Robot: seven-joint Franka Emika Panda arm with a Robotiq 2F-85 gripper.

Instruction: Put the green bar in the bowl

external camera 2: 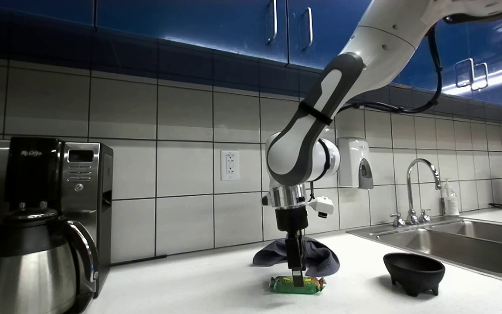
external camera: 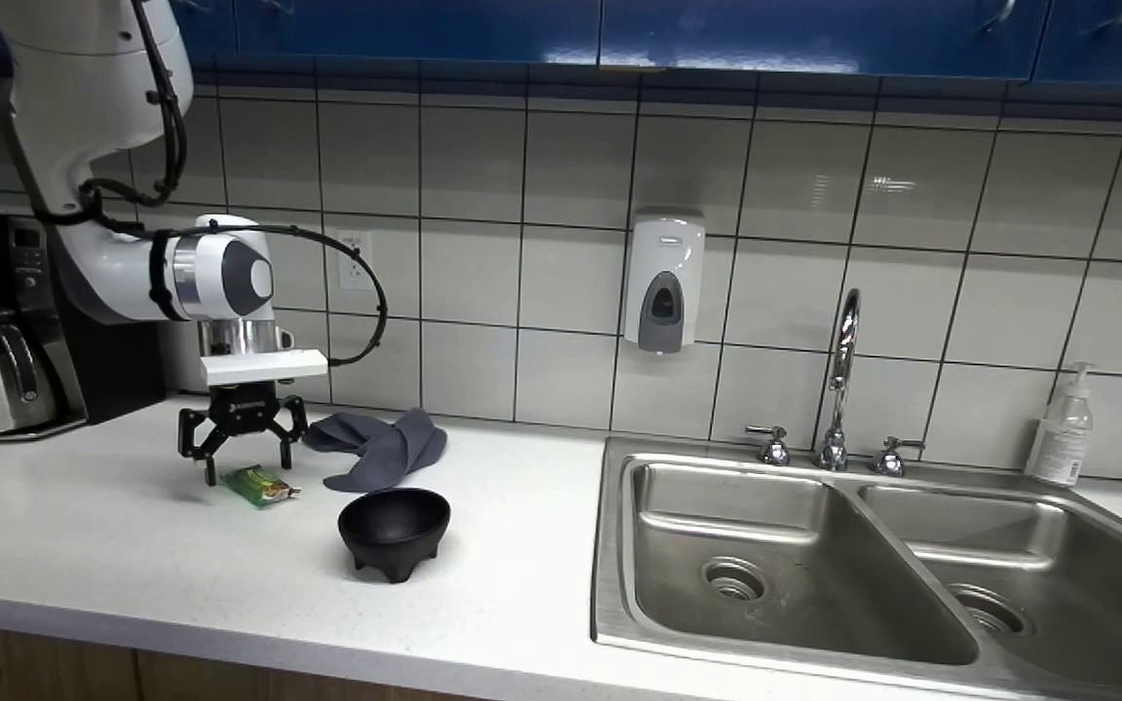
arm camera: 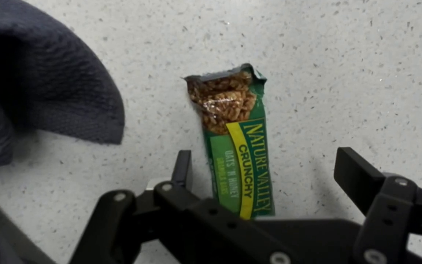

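The green bar is a green granola bar wrapper with a yellow stripe. It lies flat on the white counter in both exterior views (external camera: pixel 259 487) (external camera 2: pixel 282 285) and in the middle of the wrist view (arm camera: pixel 233 146). My gripper (external camera: pixel 248 467) points down just over it and is open. In the wrist view its fingers (arm camera: pixel 266 167) stand apart on either side of the bar, nearer on the left, with nothing held. The bar's near end is hidden behind the gripper. The bowl is black with short feet, standing upright in both exterior views (external camera: pixel 393 550) (external camera 2: pixel 414 274). It is out of the wrist view.
A dark grey cloth (external camera: pixel 388 448) lies crumpled behind the bar, close to the gripper; it also shows in the wrist view (arm camera: pixel 68 84). A coffee maker (external camera 2: pixel 37 235) stands on the counter. A double sink (external camera: pixel 610 555) with a faucet (external camera: pixel 843 370) lies beyond the bowl. A tiled wall backs the counter.
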